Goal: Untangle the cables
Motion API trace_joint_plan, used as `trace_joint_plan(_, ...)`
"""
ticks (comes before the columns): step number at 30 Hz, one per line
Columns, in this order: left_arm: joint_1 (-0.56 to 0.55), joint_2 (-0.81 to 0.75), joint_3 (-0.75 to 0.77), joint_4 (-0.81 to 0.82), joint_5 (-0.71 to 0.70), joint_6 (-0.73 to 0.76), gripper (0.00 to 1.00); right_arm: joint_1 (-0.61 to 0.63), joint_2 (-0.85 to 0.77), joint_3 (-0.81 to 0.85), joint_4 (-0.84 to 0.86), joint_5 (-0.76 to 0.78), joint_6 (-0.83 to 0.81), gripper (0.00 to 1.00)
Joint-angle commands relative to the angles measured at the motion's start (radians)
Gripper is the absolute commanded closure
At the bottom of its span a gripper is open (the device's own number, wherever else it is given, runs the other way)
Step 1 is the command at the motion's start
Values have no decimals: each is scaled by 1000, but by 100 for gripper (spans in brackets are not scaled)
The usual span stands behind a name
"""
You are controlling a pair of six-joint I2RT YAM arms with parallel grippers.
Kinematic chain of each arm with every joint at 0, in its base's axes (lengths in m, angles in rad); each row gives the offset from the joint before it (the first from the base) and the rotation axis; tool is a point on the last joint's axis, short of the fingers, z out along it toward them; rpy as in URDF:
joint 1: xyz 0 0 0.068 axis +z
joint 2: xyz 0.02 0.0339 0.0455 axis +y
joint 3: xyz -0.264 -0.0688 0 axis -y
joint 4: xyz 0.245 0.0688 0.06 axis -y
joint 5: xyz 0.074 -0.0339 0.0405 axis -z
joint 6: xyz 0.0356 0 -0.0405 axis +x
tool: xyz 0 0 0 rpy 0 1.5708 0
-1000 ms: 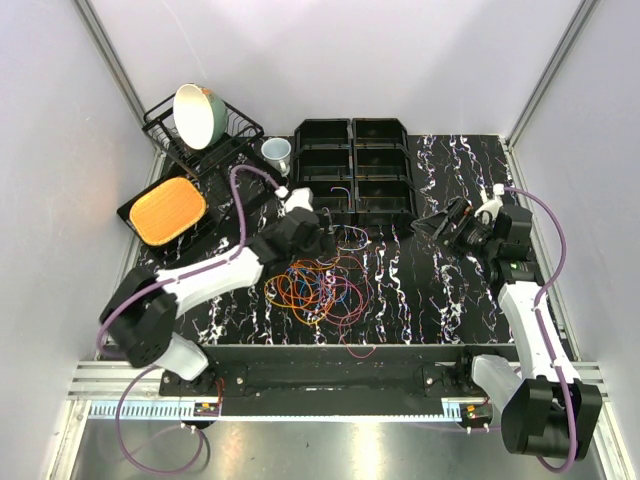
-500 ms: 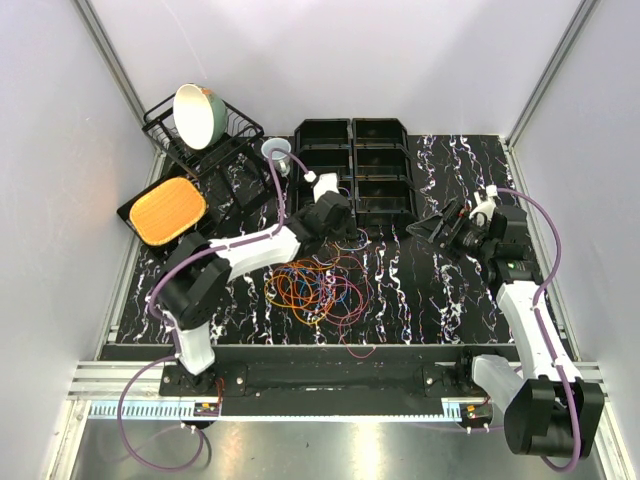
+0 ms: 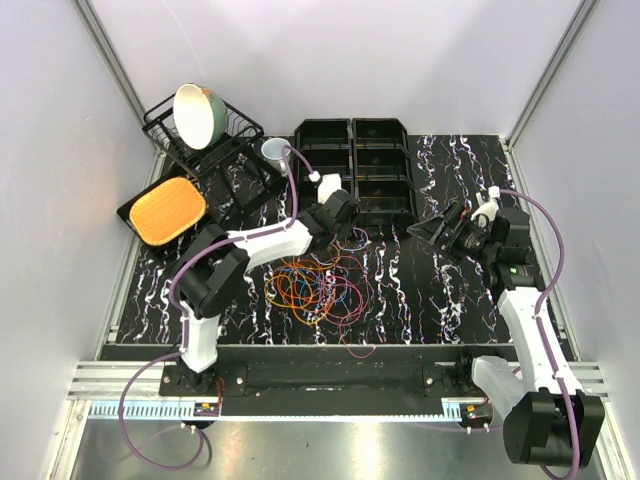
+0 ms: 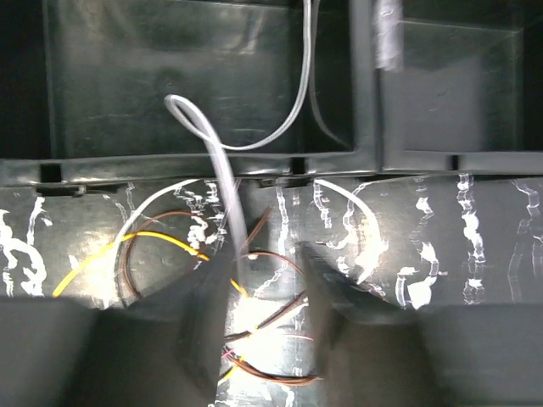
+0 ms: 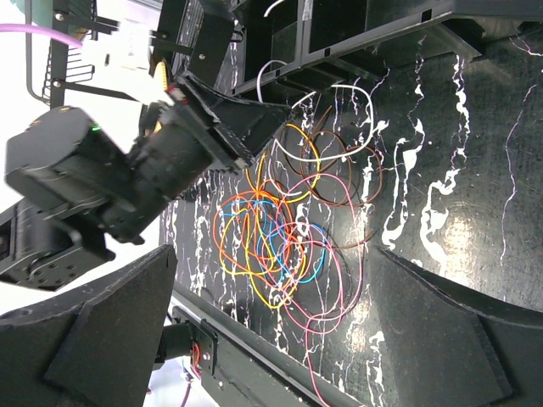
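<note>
The cables (image 3: 315,285) lie as a loose tangle of orange, yellow, blue, pink and brown loops on the black marbled table, also seen in the right wrist view (image 5: 280,246). A white cable (image 4: 222,161) runs from a black bin down onto the table, ending between the fingers of my left gripper (image 4: 265,259). That gripper (image 3: 345,222) sits at the tangle's far edge with its jaws narrowed to a small gap, brown and yellow strands under them. My right gripper (image 3: 432,228) hovers wide open to the right, holding nothing.
Black compartment bins (image 3: 352,165) stand just behind the left gripper. At the back left are a dish rack (image 3: 235,135) with a bowl (image 3: 197,115), a white cup (image 3: 277,152) and an orange tray (image 3: 167,210).
My left arm reached forward to the far edge of the tangle by the bins and its jaws narrowed around the white cable's end. The right arm barely moved.
</note>
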Motion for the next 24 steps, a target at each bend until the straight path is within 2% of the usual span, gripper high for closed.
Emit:
trace_joint_plan(1,7,11,52,16,-21,26,94,11,-35,1,-2,4,11,1)
trace_joint_plan(2,6,9,73,-17,-5,41,100,11,-36,3,-2,1,18,1)
trace_joint_plan(5,-23,-90,124,-85,13,86,100,12,-53,15,-11,-2,38,4)
trace_joint_plan(6,-40,-174,133,-100,16,98,100,12,-67,21,-14,-2,46,4)
trace_joint_plan(11,-40,-362,325,-316,113,123,100,14,-111,118,8,-21,112,3)
trace_joint_plan(14,-39,-460,389,-329,290,225,100,15,-144,197,53,-53,141,1)
trace_joint_plan(19,-39,-576,411,-347,485,270,100,17,-151,381,65,-119,141,1)
trace_joint_plan(24,-39,-715,400,-346,461,261,100,17,-148,444,168,-218,239,0)
